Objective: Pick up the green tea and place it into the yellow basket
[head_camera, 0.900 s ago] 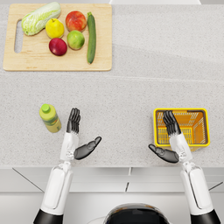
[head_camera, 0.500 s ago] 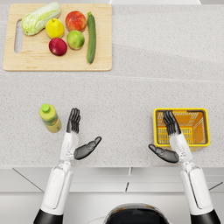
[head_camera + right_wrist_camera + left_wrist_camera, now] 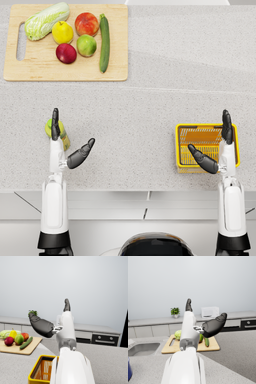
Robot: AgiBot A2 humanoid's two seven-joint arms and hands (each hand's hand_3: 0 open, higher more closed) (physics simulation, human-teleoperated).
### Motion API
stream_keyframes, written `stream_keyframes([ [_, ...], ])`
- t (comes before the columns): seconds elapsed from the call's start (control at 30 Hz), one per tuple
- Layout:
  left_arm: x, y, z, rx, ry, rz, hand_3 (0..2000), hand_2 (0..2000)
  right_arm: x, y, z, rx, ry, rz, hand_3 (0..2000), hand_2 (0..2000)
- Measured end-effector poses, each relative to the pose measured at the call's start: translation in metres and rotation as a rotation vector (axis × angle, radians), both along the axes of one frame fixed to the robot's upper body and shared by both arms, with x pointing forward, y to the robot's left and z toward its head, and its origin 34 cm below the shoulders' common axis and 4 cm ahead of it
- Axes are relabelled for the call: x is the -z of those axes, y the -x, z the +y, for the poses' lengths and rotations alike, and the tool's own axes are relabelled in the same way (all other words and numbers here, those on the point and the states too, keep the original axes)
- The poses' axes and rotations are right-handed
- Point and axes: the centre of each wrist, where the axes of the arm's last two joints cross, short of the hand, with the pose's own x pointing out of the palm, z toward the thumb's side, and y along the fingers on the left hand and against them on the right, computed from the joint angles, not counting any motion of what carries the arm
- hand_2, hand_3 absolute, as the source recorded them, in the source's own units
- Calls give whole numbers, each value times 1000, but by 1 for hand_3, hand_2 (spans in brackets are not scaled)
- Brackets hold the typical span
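Observation:
The green tea bottle [image 3: 49, 129], yellow-green with a green cap, stands at the left of the grey counter. My left hand [image 3: 71, 160] is open right at it, fingers raised over its top so that most of it is hidden, thumb spread to the side. In the left wrist view the left hand [image 3: 213, 327] holds nothing and the bottle is out of sight. The yellow basket [image 3: 182, 131] sits at the right near the front edge. My right hand [image 3: 212, 165] hovers open above it, and in the right wrist view the right hand [image 3: 42, 326] is raised over the basket [image 3: 37, 369].
A wooden cutting board [image 3: 30, 72] at the back left carries a cabbage [image 3: 46, 20], a cucumber [image 3: 104, 42] and several fruits. The left wrist view shows a sink [image 3: 141, 349] beside the board. The counter's front edge [image 3: 130, 191] runs beneath both arms.
Both arms have swung outward: the left hand moved left to the green tea bottle, the right hand moved right over the basket's far side. Bottle and basket stayed put.

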Motion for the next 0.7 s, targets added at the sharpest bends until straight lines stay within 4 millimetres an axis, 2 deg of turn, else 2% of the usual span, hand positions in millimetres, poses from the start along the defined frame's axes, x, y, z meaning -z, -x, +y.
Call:
stream_keyframes([
  [0.1,2,-2,22,-94,-1,8,0,0,-6,1,-12,66,11,-26,0,0],
  [0.2,16,-7,37,-150,17,65,0,0,-5,2,-14,82,15,-27,0,0],
  [0.33,48,-16,38,-155,31,190,0,0,-2,2,-6,56,23,-20,0,0],
  [0.53,97,-42,40,-167,70,400,0,0,6,8,7,11,34,2,0,0],
  [0.7,128,-57,42,-187,107,547,0,0,11,12,9,5,31,16,0,0],
])
